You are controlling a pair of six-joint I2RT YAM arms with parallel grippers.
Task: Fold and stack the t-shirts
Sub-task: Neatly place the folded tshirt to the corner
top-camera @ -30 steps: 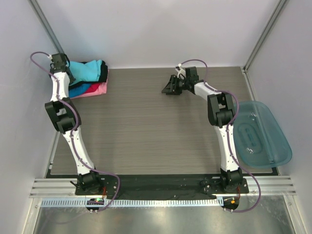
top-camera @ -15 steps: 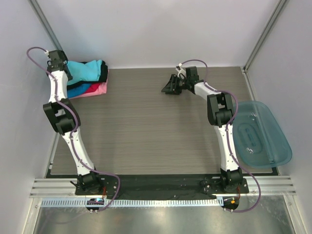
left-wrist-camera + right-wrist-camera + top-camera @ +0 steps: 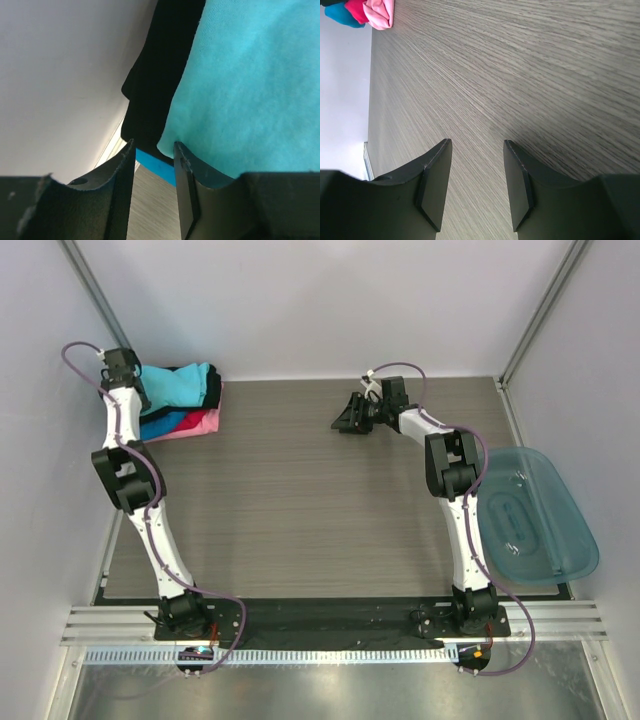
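T-shirts [image 3: 185, 400] were seen folded in one pile at the table's [image 3: 300, 500] far left corner, with the turquoise t-shirt [image 3: 260, 85] uppermost and the black t-shirt [image 3: 160, 75], the blue t-shirt [image 3: 152, 162] and the pink-red t-shirt [image 3: 380, 12] in the same pile. The table was surfaced in grey wood-grain laminate and enclosed by plain white walls [image 3: 330, 300], with aluminium posts [image 3: 545, 305] at its far corners. A translucent teal tub [image 3: 530, 515] was set overhanging the table's right edge. The left gripper [image 3: 154, 147] was held at the table's far left corner, just beside the pile, its jaws narrowly parted with nothing gripped. The right gripper [image 3: 476, 145] was held low over the table's far middle, jaws moderately parted, nothing held.
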